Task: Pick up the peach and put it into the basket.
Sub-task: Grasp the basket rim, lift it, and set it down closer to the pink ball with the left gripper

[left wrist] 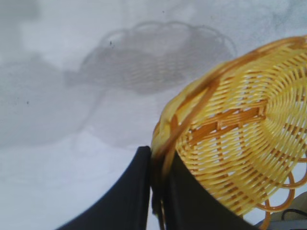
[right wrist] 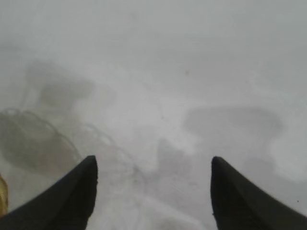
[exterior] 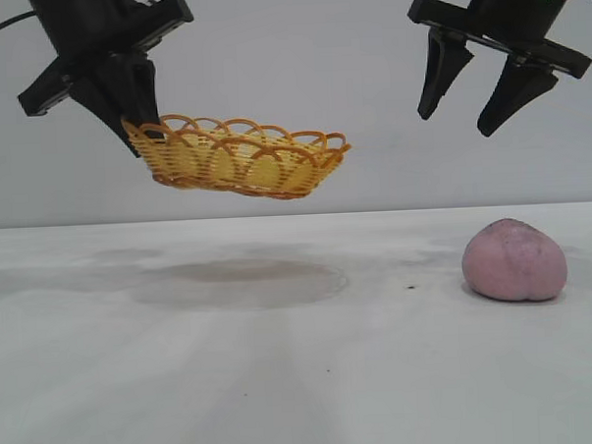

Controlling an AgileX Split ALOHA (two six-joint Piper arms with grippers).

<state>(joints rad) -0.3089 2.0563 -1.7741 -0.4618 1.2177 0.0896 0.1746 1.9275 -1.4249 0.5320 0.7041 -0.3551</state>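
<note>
The left tool (exterior: 135,126) is closed tight on the rim of the basket (exterior: 244,160), pinching the woven edge at the basket's left end as the exterior view shows it. In the left wrist view the two dark fingers (left wrist: 129,201) meet on a strand of the looped rim, with the wicker wall of the basket (left wrist: 240,139) spreading away from them. The basket hangs in the air, clear of the table (exterior: 283,380), tilted so that the held end sits higher than the free end. Its shadow lies on the table directly below it, a soft dark oval (the wrist view catches the scalloped outline of that shadow too).

The right tool (exterior: 473,101) hangs high at the right of the exterior view, its two fingers spread well apart and holding nothing. In the right wrist view the fingers (right wrist: 81,191) frame only bare table (right wrist: 158,96) and faint shadows; nothing lies between them.

The peach (exterior: 514,260) rests on the table at the right, below the right tool and well apart from it. It is a dull pink rounded lump, touching neither tool. It sits well to the right of the basket and lower than it, outside the basket.
</note>
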